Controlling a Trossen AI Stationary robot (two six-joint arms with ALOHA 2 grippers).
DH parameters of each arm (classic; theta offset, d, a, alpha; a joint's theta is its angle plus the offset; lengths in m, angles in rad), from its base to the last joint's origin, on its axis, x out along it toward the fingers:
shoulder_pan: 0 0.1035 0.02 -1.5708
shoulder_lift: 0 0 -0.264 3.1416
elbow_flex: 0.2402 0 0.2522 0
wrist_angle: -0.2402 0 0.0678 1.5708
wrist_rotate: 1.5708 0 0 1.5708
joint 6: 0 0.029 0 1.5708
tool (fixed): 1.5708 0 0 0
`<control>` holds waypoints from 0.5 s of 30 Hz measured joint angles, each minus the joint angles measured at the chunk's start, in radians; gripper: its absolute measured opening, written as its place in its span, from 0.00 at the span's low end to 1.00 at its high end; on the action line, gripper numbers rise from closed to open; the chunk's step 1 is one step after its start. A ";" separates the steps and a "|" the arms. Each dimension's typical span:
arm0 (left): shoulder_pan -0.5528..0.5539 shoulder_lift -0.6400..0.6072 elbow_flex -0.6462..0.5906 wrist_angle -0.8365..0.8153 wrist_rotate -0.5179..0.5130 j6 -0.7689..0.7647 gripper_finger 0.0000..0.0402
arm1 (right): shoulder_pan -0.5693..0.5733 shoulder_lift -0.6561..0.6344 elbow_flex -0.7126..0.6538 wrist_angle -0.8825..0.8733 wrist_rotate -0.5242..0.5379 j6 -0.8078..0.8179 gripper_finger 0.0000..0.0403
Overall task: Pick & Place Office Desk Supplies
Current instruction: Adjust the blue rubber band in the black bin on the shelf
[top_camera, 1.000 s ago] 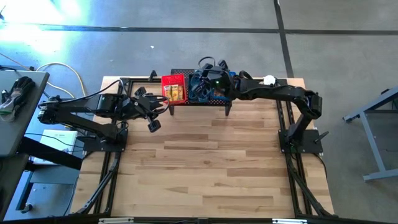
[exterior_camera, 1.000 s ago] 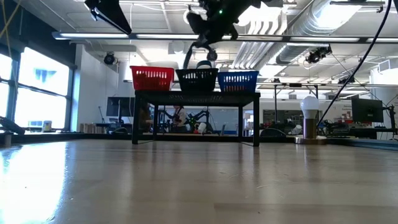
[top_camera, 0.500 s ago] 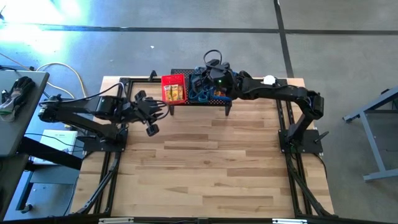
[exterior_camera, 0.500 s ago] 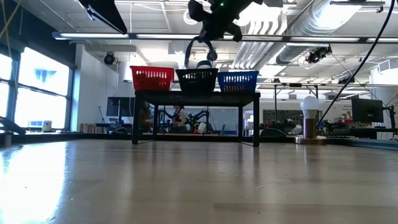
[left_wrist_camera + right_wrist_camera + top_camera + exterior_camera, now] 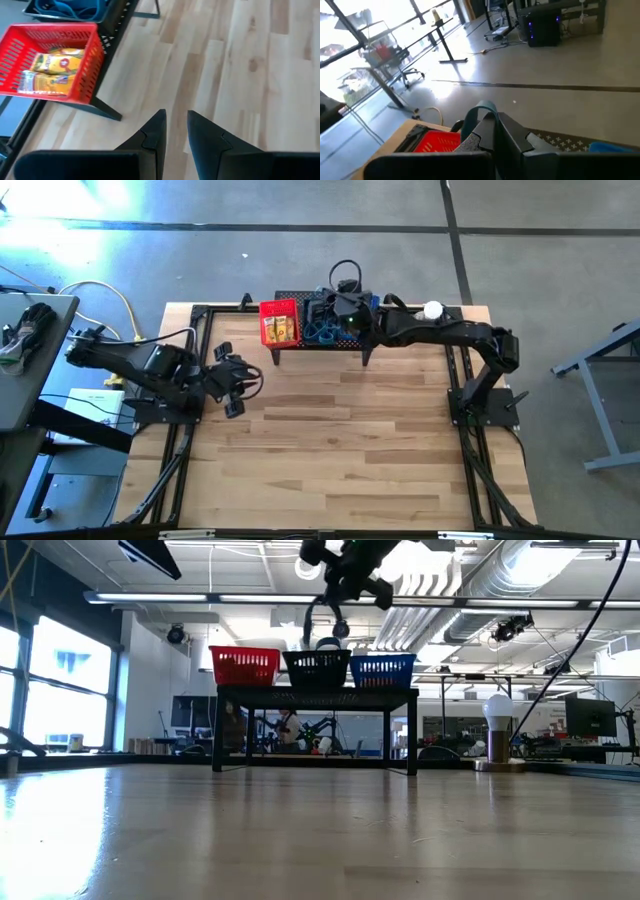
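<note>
My right hand (image 5: 343, 292) hangs above the black basket (image 5: 318, 670) at the far edge of the worktop (image 5: 330, 440), clenched on a teal band loop (image 5: 482, 111) that curls up between my fingers; from the low camera the loop (image 5: 322, 620) dangles over the basket's rim. Three baskets sit in a row on a black mesh stand (image 5: 315, 695) along that far edge. The red basket (image 5: 47, 62) holds yellow packets (image 5: 52, 72). The black basket in the middle holds a tangle of teal and dark loops (image 5: 322, 330). The blue basket (image 5: 383, 670) stands at the row's other end; I cannot tell its contents. My left hand (image 5: 175, 132) hovers over bare wood near the worktop's left edge, well clear of the stand, its fingers slightly parted and grasping nothing.
</note>
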 joint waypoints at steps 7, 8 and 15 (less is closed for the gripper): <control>-0.094 -0.024 0.000 -0.033 -0.004 -0.065 0.18 | 0.063 0.000 0.000 -0.010 0.178 0.085 0.01; -0.108 -0.028 0.000 -0.042 -0.004 -0.078 0.18 | 0.072 0.000 0.000 -0.010 0.200 0.097 0.01; -0.214 -0.040 0.000 -0.051 -0.022 -0.143 0.18 | 0.123 0.072 -0.002 0.024 0.350 0.179 0.01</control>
